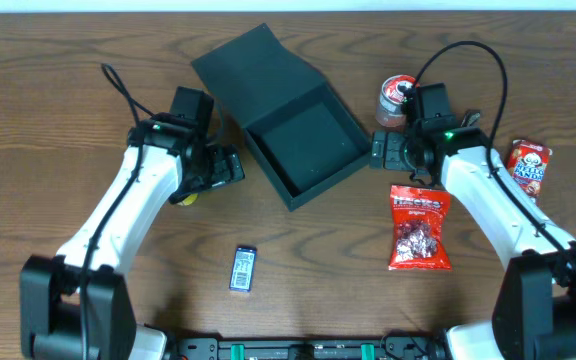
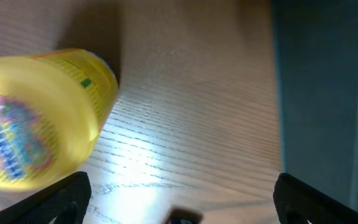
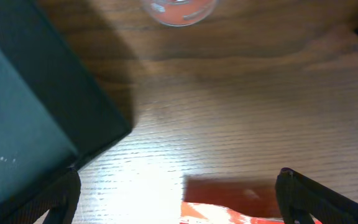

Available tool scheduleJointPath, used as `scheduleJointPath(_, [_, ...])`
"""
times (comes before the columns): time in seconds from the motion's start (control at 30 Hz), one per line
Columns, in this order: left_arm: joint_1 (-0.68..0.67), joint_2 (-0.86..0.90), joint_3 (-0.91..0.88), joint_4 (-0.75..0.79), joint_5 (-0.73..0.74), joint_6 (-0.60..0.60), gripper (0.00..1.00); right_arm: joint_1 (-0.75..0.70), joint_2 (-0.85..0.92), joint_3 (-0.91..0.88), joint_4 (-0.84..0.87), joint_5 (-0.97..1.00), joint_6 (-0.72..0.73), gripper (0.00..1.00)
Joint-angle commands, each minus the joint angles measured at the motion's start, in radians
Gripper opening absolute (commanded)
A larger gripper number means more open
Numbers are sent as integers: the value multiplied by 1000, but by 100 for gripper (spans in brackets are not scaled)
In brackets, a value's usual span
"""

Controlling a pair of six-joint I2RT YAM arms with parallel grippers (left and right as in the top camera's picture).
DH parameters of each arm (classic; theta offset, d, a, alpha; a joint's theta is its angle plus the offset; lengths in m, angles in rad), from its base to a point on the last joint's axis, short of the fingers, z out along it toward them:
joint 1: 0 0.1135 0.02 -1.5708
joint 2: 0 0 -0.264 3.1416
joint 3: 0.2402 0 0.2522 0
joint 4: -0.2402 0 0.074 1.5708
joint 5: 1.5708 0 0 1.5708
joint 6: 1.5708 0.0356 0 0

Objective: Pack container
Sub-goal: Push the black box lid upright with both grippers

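Note:
The container (image 1: 303, 140) is a dark square box in the middle of the table, open, with its lid (image 1: 253, 65) tilted back. My left gripper (image 1: 226, 168) is open and empty beside the box's left wall. In the left wrist view its fingers (image 2: 179, 199) span bare wood, with a yellow tub (image 2: 39, 118) on the left and the box wall (image 2: 322, 93) on the right. My right gripper (image 1: 381, 150) is open and empty at the box's right corner. In the right wrist view its fingers (image 3: 179, 196) are above the top edge of a red snack bag (image 3: 235, 205), with the box (image 3: 30, 118) on the left.
The red snack bag (image 1: 419, 227) lies flat to the right of the box. A clear cup with a red top (image 1: 398, 100) stands behind my right gripper. A small red packet (image 1: 529, 166) lies far right. A small blue bar (image 1: 243, 268) lies front centre. The yellow tub (image 1: 185, 197) peeks out under my left arm.

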Motion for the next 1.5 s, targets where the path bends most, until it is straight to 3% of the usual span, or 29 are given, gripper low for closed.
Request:
scheduleJointPath(0.0, [6,53,16,-2,-3,-7,95,-31,4,14,0,-12,40,99])
scheduleJointPath(0.27, [6,128,16,6,-4,-6,95,-71,4,14,6,-56,43,99])
scheduleJointPath(0.9, [6,130,16,98,-5,-4,95,-84,120,14,84,-56,43,99])
scheduleJointPath(1.47, [6,130,16,172,-7,-6,95,-74,123,14,162,-57,42,99])
